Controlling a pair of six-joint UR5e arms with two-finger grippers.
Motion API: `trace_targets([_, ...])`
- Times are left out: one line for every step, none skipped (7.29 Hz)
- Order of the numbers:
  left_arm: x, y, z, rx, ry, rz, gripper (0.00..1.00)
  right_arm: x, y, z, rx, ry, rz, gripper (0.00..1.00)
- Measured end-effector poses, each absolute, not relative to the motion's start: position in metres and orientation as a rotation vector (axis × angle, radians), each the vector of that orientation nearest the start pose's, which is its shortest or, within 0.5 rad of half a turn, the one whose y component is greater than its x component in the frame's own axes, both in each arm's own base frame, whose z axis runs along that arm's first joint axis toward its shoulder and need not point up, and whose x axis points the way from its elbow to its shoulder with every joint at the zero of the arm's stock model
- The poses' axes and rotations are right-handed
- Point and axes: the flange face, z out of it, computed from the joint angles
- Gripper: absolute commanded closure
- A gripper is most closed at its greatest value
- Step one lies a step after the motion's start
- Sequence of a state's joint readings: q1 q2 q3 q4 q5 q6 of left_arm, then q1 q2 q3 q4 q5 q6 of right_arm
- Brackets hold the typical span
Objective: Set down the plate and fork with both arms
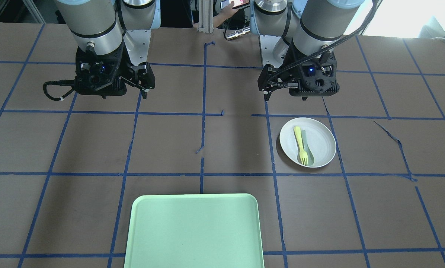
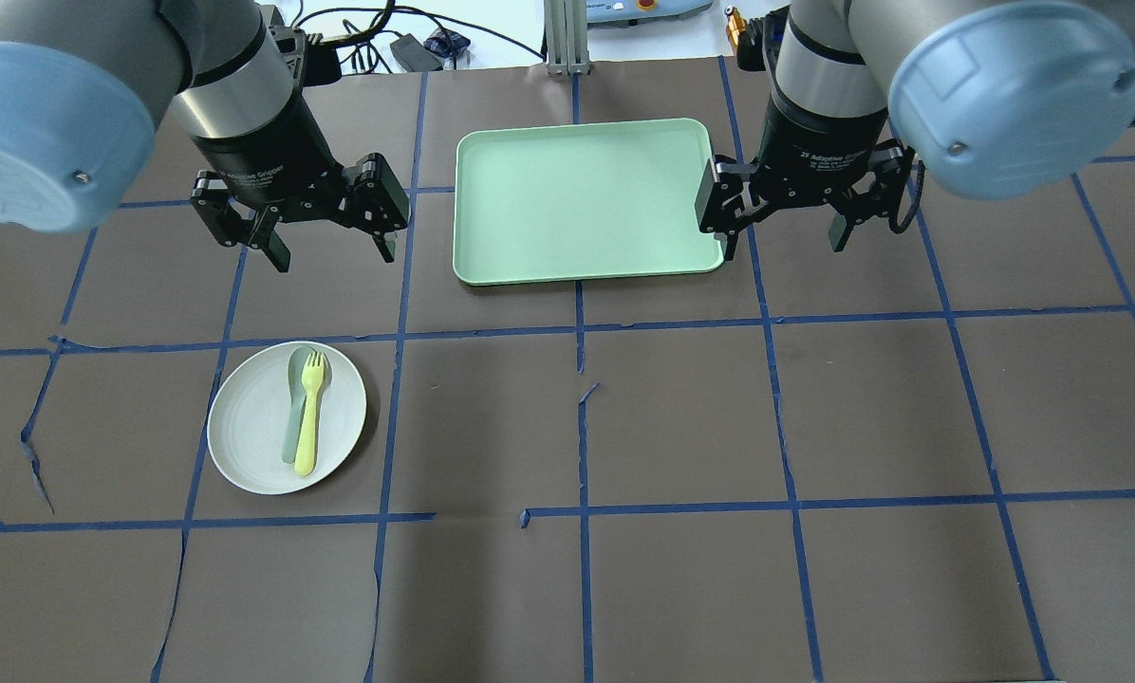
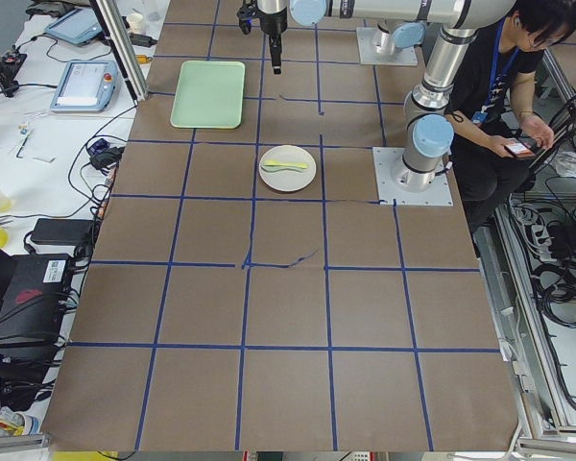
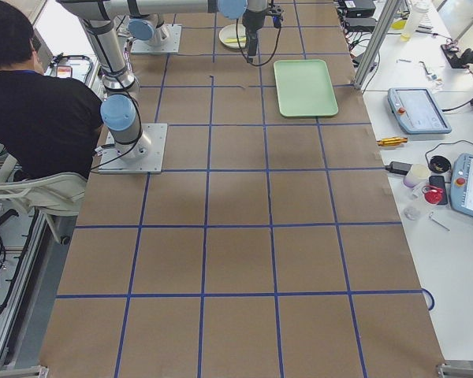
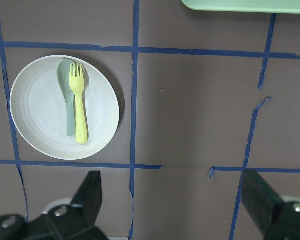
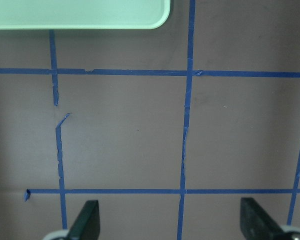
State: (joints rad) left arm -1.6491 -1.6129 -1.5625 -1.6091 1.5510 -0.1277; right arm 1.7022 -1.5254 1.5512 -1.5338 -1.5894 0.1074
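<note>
Plate point(image 2: 250, 427) sits flat on the brown paper-covered table point(image 2: 681, 417), in the robot's left half. It is well apart from the mint-green tray point(image 2: 586, 199) and closer to the robot than the tray is.

Yellow fork point(image 2: 309, 417) lies on the plate, roughly across its middle, with the tines pointing away from the robot. A grey-green spoon point(image 2: 291, 432) lies next to it on the robot's left. The two run parallel and touch, and the fork seems to overlap the spoon's edge a little. The spoon's bowl is at the same end as the tines.

Left gripper point(image 2: 333, 256) hangs above the table, clear of the plate, with its fingers spread wide and nothing between them. In the left wrist view the plate is ahead and off to the view's left of the fingers.

Right gripper point(image 2: 782, 247) is also up in the air, near the tray's edge on the robot's right side, with its jaws wide apart and nothing in them. The right wrist view shows only a tray corner at the top and bare paper below.

A blue tape grid covers the table, torn in a few spots.

Operator point(image 3: 499, 86) sits behind the robot bases in a dark shirt, looking at a phone.
</note>
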Motion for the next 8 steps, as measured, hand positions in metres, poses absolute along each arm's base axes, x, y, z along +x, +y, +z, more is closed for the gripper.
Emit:
trace_targets([-0.1742,-0.4908,0.4646,-0.067,3.151,0.125,0.00,0.1960,-0.4806,0.4756,-0.038,3.165,0.081,0.00])
trace_targets([-0.1743,-0.4916,0.4625,-0.055,3.151,0.131,0.00,0.1958,-0.4772,0.4808,-0.039,3.164,0.065,0.00])
trace_targets([-0.1744,-0.4920,0.4613,-0.048,3.152,0.134,0.00,0.1958,-0.4754,0.4839,-0.040,3.164,0.057,0.00])
trace_targets([-0.1746,-0.4925,0.4593,-0.044,3.152,0.140,0.00,0.1955,-0.4746,0.4847,-0.040,3.165,0.056,0.00])
trace_targets([-0.1746,-0.4929,0.4572,-0.043,3.152,0.147,0.00,0.1946,-0.4738,0.4843,-0.040,3.167,0.060,0.00])
trace_targets([-0.1744,-0.4922,0.4577,-0.043,3.150,0.145,0.00,0.1938,-0.4734,0.4836,-0.040,3.166,0.066,0.00])
trace_targets([-0.1742,-0.4913,0.4590,-0.043,3.150,0.142,0.00,0.1925,-0.4733,0.4833,-0.040,3.165,0.072,0.00])
trace_targets([-0.1734,-0.4910,0.4606,-0.044,3.150,0.136,0.00,0.1910,-0.4737,0.4829,-0.040,3.164,0.075,0.00])
